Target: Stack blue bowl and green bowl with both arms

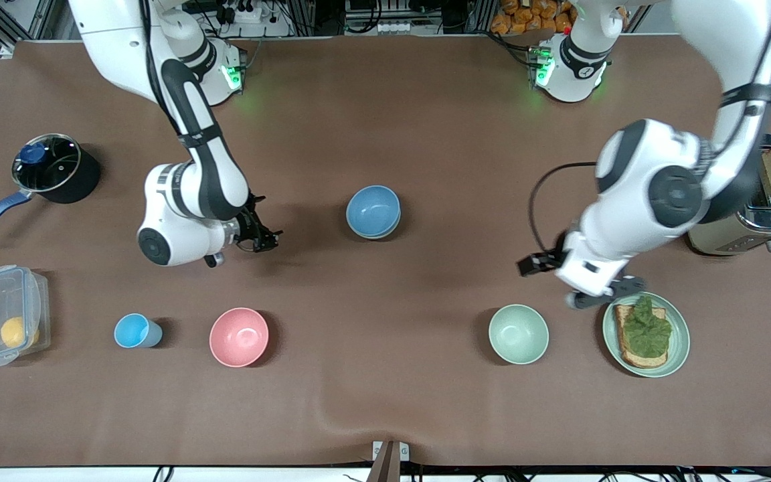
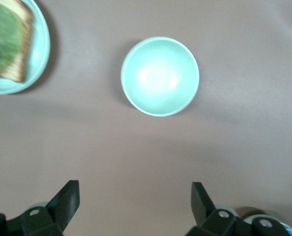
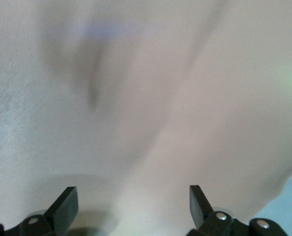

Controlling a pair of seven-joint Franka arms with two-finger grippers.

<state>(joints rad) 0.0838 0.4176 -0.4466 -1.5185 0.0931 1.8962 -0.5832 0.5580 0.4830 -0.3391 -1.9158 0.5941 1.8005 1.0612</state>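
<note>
The blue bowl (image 1: 373, 211) stands upright near the middle of the table. The pale green bowl (image 1: 518, 333) (image 2: 160, 76) stands apart from it, nearer the front camera and toward the left arm's end, beside the toast plate. My left gripper (image 1: 606, 294) (image 2: 135, 186) hangs open high over the table, clear of the plate; there is only bare cloth between its fingers, and the green bowl lies ahead of it. My right gripper (image 1: 266, 239) (image 3: 133, 189) is open and empty, low over the table beside the blue bowl on the right arm's side.
Beside the green bowl is a mint plate (image 1: 678, 348) with toast and lettuce. A toaster (image 1: 753, 221) stands at the left arm's end. A pink bowl (image 1: 239, 337), a light-blue cup (image 1: 132, 331), a lidded plastic box (image 1: 3, 314) and a pot (image 1: 51, 167) lie toward the right arm's end.
</note>
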